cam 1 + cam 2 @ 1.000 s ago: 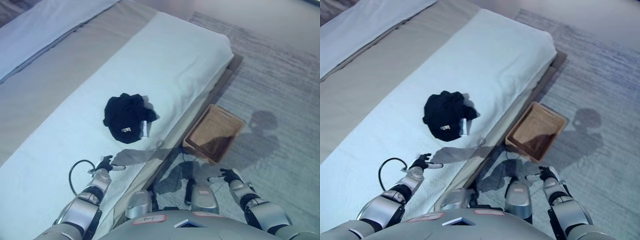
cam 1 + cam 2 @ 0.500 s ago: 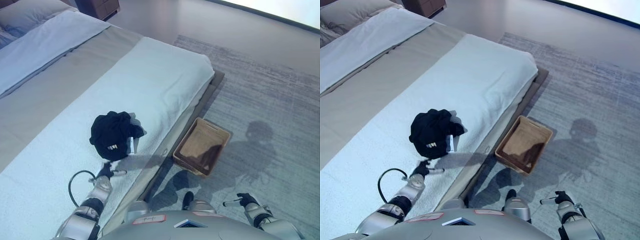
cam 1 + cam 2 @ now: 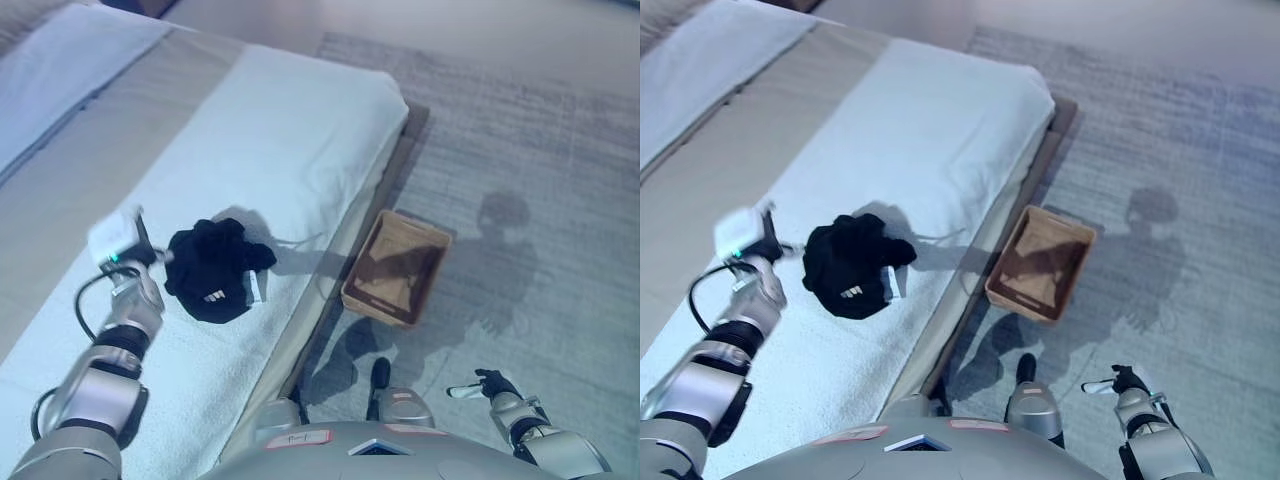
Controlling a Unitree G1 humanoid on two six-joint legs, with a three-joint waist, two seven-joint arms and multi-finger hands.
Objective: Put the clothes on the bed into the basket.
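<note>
Lying crumpled on the white cover of the bed [image 3: 300, 130], the black garment [image 3: 211, 268] sits near the bed's long edge that faces the floor, roughly midway along it. The left hand [image 3: 143, 262] is raised just beside the garment's left side, at its rim; a white box on the wrist hides most of the hand, so I cannot tell how its fingers are set or whether they touch the cloth. The wicker basket [image 3: 396, 268] stands on the grey carpet [image 3: 560, 180] just beside that same bed edge, well apart from the garment. The right hand [image 3: 1124, 381] hangs low over the carpet at the view's lower right, holding nothing, one white-tipped finger extended and the others too small to make out.
</note>
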